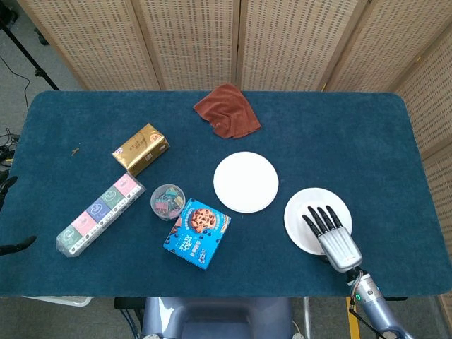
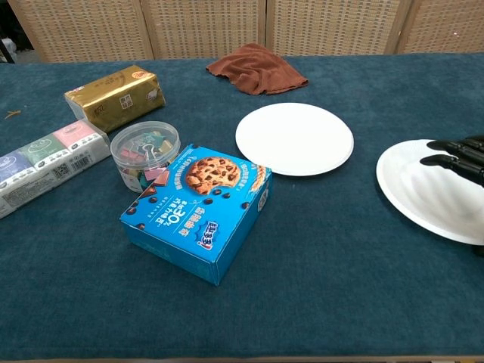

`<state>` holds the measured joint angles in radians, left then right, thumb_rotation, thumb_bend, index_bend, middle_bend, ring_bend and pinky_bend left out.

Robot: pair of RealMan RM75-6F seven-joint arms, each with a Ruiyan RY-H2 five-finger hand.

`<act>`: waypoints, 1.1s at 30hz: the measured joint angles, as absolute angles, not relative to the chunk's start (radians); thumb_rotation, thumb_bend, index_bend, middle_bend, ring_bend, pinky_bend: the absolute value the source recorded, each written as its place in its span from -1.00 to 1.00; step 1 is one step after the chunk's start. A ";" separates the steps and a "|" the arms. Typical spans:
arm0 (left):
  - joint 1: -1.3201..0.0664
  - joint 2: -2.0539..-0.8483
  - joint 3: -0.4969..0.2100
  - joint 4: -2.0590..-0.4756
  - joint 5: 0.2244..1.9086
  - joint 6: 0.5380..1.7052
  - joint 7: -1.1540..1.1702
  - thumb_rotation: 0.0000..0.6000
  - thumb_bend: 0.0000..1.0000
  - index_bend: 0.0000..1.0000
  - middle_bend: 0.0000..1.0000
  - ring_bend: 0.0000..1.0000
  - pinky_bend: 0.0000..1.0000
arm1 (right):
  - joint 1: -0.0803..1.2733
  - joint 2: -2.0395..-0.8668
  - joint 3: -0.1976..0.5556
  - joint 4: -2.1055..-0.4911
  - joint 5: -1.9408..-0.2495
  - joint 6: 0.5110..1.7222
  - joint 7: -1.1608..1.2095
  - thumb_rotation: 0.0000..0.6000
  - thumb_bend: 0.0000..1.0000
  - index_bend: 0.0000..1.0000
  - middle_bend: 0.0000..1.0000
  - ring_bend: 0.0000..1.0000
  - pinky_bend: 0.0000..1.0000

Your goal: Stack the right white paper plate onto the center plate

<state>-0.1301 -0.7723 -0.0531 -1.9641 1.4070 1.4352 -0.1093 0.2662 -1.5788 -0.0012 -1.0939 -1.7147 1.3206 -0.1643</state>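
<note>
The right white paper plate (image 1: 309, 212) (image 2: 423, 189) lies flat on the blue table near its front right. My right hand (image 1: 332, 233) is over the plate's near part with its dark fingers (image 2: 454, 155) stretched out and apart, holding nothing. I cannot tell whether they touch the plate. The center plate (image 1: 246, 181) (image 2: 294, 138) lies flat to the left and slightly farther back, a small gap away. Of my left hand (image 1: 8, 212), only dark fingertips show at the left edge, off the table, spread and holding nothing.
A blue cookie box (image 1: 197, 233) and a clear tub of clips (image 1: 167, 201) sit left of the center plate. Behind it lies a brown cloth (image 1: 227, 110). A gold packet (image 1: 140, 148) and a tissue pack (image 1: 99, 215) lie at the left.
</note>
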 measured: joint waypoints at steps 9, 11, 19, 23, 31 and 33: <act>-0.128 -0.768 -0.056 -1.964 1.402 1.429 -0.118 1.00 -0.85 -1.00 -1.00 -1.00 -1.00 | 0.265 -1.631 -0.004 -0.996 -1.726 1.379 -0.104 1.00 -0.38 -0.50 -1.00 -1.00 -1.00; -0.128 -0.768 -0.057 -1.964 1.403 1.428 -0.118 1.00 -0.86 -1.00 -1.00 -1.00 -1.00 | 0.263 -1.646 -0.006 -0.963 -1.730 1.401 -0.075 1.00 -0.33 -0.49 -1.00 -1.00 -1.00; -0.125 -0.766 -0.058 -1.966 1.404 1.425 -0.119 1.00 -0.85 -1.00 -1.00 -1.00 -1.00 | 0.260 -1.675 -0.017 -0.896 -1.738 1.448 -0.020 1.00 -0.28 -0.48 -1.00 -1.00 -1.00; -0.124 -0.766 -0.058 -1.968 1.406 1.424 -0.117 1.00 -0.85 -1.00 -1.00 -1.00 -1.00 | 0.261 -1.681 -0.020 -0.882 -1.732 1.443 -0.017 1.00 -0.29 -0.35 -1.00 -1.00 -1.00; -0.123 -0.766 -0.059 -1.971 1.406 1.420 -0.117 1.00 -0.86 -1.00 -1.00 -1.00 -1.00 | 0.263 -1.708 -0.014 -0.829 -1.728 1.478 0.001 1.00 -0.29 -0.01 -0.92 -1.00 -1.00; -0.123 -0.766 -0.059 -1.971 1.406 1.418 -0.118 1.00 -0.85 -1.00 -1.00 -1.00 -1.00 | 0.263 -1.718 -0.012 -0.810 -1.726 1.487 0.008 1.00 -0.29 0.06 -0.90 -1.00 -1.00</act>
